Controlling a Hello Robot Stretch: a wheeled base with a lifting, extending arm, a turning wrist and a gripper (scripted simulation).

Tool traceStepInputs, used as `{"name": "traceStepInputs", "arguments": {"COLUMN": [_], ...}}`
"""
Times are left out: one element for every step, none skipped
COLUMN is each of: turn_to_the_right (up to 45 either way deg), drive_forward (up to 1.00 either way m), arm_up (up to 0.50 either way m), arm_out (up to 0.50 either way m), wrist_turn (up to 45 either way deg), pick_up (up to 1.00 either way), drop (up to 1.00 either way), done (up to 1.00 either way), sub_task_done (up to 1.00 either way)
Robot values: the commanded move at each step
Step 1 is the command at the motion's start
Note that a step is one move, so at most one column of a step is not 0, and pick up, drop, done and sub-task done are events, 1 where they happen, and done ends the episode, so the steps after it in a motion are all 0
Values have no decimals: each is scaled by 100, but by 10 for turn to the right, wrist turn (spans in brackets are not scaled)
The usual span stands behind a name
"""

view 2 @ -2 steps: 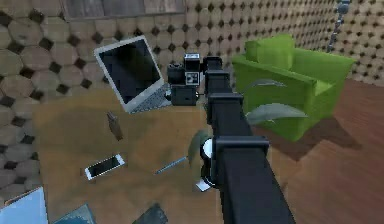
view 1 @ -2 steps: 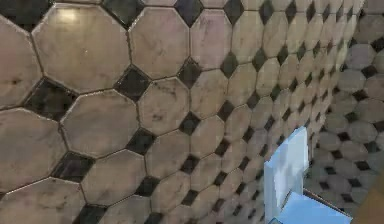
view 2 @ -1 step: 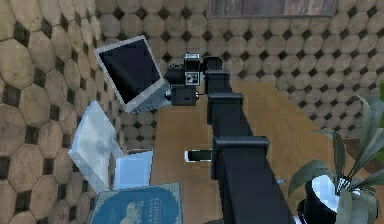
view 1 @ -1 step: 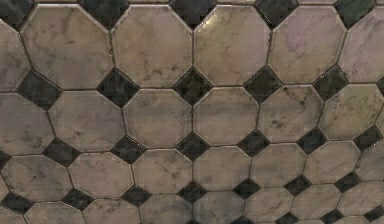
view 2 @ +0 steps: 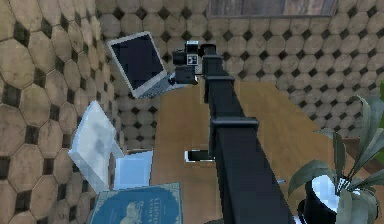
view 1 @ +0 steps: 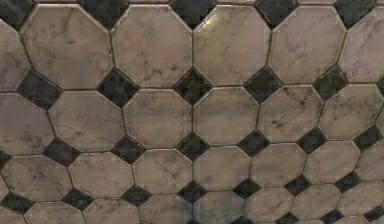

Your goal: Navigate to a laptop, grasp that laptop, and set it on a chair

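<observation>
Laptop [view 2: 138, 60]: open, dark screen and grey base, tilted. It hangs at the far end of the gripper [view 2: 175, 70] in the arm side view's upper left, clear of the table [view 2: 270, 120], with only tiled floor behind it.

Fingers: holding the laptop by its lower right part. How they stand cannot be told.

Arm [view 2: 235, 150]: dark square bar rising from the bottom edge across the table to the gripper's dark body, beside two small white squares with black marks.

Table: brown wooden top across the middle and right of the arm side view, with the arm passing over it.

Small flat thing [view 2: 198, 155]: pale rim, dark face. It lies on the table just left of the arm and is too small to name.

Pale hinged thing [view 2: 100, 145]: a whitish panel standing over a light base, left of the table's edge and well below the laptop in the picture. What it rests on cannot be told.

Bluish panel [view 2: 135, 205]: has a round mark and sits at the bottom edge, just below the pale hinged thing.

Plant [view 2: 350, 170]: long green leaves in a black pot [view 2: 325, 195], lower right corner, beside the arm.

Floor [view 1: 190, 110]: pale marbled octagonal tiles with small dark squares between them, spread across the forward view and around the table in the arm side view.
</observation>
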Motion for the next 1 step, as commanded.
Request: {"name": "traceStepInputs", "arguments": {"turn_to_the_right": [0], "drive_forward": [0], "arm_up": [0], "arm_out": [0], "wrist_turn": [-450], "pick_up": [0], "drop": [0], "done": [0], "sub_task_done": [0]}}
